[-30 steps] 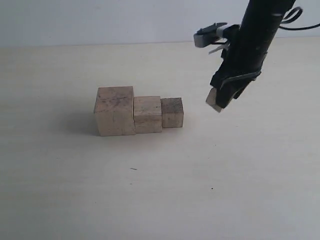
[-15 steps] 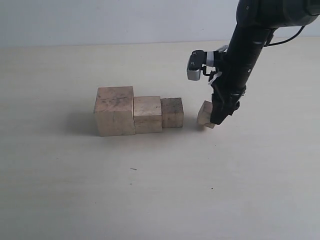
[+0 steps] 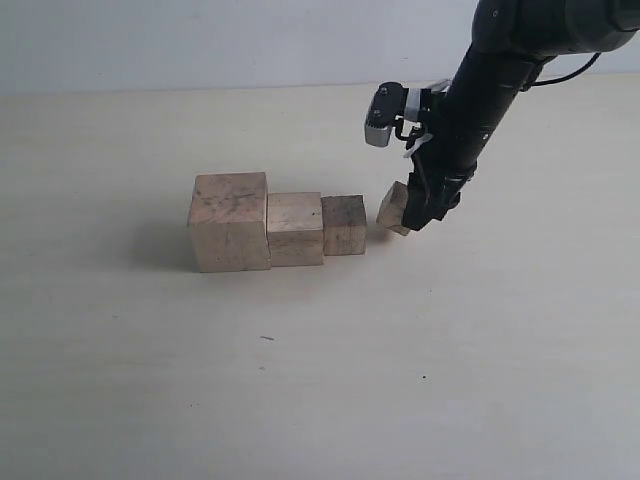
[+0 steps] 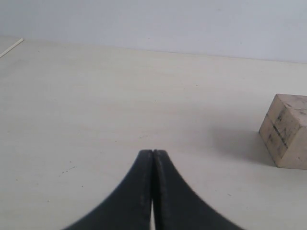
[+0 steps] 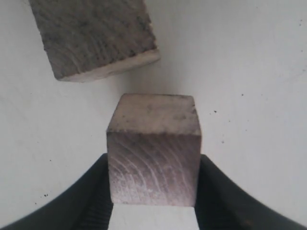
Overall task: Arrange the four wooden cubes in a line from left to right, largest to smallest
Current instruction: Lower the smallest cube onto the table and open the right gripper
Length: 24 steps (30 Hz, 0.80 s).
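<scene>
nearest us lies the pale cream flat tabletop [image 3: 300, 400], marked by a tiny dark speck [image 3: 267, 338]. farther in, three of the four pale unpainted wooden cubes stand in a row with their sides touching: the largest light-wood cube [image 3: 230, 222] on the left, the second-largest light-wood cube [image 3: 295, 229] against its right side, and the third light-wood cube [image 3: 343, 224], darker with scuffs, against that one. just right of the third cube and a little farther back we see the smallest pale wooden cube [image 3: 392, 208], parted from it by a narrow gap and turned askew to the row. the black right gripper [image 3: 412, 215] slants down from the upper right and is clamped on this smallest cube; in the right wrist view its two black fingers [image 5: 91, 191] press against opposite sides of it. we cannot tell whether the cube touches the tabletop. the black left gripper [image 4: 152, 158] shows only in its own wrist view, well above the tabletop, its tips pressed together with nothing between them. behind everything runs a plain pale grey-blue wall [image 3: 200, 40]
</scene>
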Available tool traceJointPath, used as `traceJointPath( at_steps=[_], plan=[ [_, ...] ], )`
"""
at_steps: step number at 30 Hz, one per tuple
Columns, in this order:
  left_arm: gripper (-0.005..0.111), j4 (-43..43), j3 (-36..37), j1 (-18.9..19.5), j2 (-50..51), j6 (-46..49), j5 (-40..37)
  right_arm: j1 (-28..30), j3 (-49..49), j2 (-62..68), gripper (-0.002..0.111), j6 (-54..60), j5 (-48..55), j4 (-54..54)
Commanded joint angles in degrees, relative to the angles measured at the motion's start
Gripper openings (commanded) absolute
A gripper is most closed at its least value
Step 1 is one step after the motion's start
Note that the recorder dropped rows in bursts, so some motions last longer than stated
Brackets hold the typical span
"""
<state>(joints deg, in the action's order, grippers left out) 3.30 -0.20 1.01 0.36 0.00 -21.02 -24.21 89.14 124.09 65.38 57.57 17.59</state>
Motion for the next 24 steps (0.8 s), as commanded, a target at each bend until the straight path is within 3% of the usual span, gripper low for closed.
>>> traceJointPath(
  at_steps=[1, 24],
  plan=[
    [0.000, 0.33, 0.20, -0.39, -0.36, 0.00, 0.73, 0.22, -0.05, -0.30, 0.000, 0.67, -0.40, 2.23],
    [0.000, 0.33, 0.20, -0.39, -0.36, 0.00, 0.73, -0.52, -0.17, 0.85, 0.000, 0.67, 2.68, 0.65]
  ],
)
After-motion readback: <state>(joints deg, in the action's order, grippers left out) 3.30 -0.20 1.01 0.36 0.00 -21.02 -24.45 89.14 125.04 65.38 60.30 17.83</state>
